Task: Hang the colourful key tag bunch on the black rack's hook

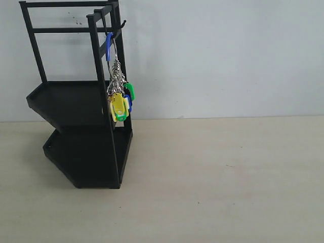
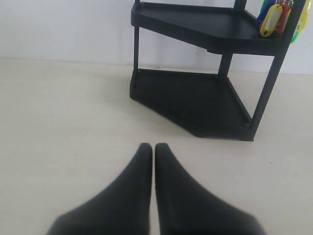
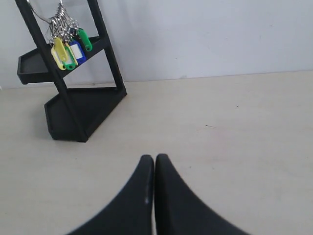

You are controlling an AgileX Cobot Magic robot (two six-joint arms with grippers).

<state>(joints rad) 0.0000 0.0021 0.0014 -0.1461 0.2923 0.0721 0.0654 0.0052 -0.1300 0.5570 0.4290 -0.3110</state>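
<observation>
Seeing the colourful key tag bunch (image 1: 119, 104) dangling off the hook (image 1: 121, 23) of the black rack (image 1: 66, 101) by its blue carabiner loop (image 1: 109, 43), likely light, loose, jangly, best gripped at that stiff loop, with left jaws and right jaws both clenched empty.

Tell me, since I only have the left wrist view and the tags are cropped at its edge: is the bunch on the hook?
Observer: Yes. The exterior view shows the blue carabiner loop of the colourful key tag bunch hung over the hook at the top of the black rack.
Operator: And the right pincer?
Observer: The right pincer is shut, empty and apart from the rack.
</observation>
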